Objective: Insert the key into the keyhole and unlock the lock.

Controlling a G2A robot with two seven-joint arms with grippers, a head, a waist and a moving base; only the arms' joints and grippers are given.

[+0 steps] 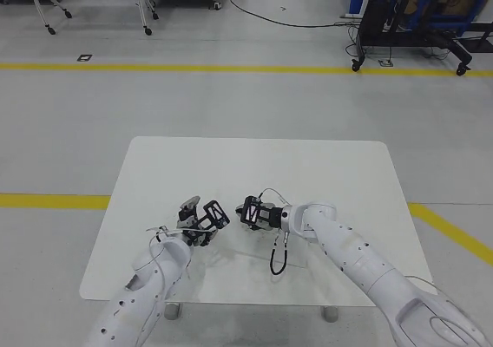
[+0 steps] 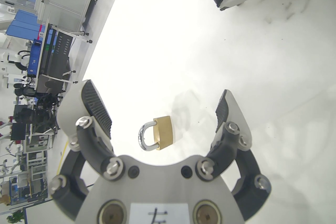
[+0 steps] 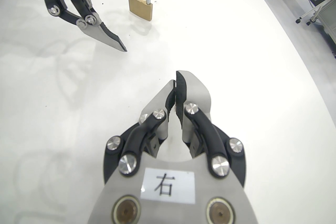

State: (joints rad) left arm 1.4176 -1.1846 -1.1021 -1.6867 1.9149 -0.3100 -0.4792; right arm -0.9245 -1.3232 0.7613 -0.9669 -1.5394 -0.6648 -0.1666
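Observation:
A brass padlock (image 2: pixel 162 134) with a closed silver shackle rests on the white table (image 1: pixel 333 173). My left gripper (image 2: pixel 157 88) hangs open just above it, one finger on each side and neither touching it. In the right wrist view the padlock (image 3: pixel 140 8) lies ahead, with one left finger (image 3: pixel 110 37) beside it. My right gripper (image 3: pixel 176 78) is shut and sits a short way from the lock, pointing at it. Whether something thin is pinched between its pads I cannot tell. From the top, the left gripper (image 1: pixel 201 217) and the right gripper (image 1: pixel 248 212) face each other near the table's front middle.
A black cable loop (image 1: pixel 277 256) hangs from the right arm over the table. Bare tabletop stretches behind and to both sides of the grippers. The front table edge (image 1: pixel 255 304) is close to the arms.

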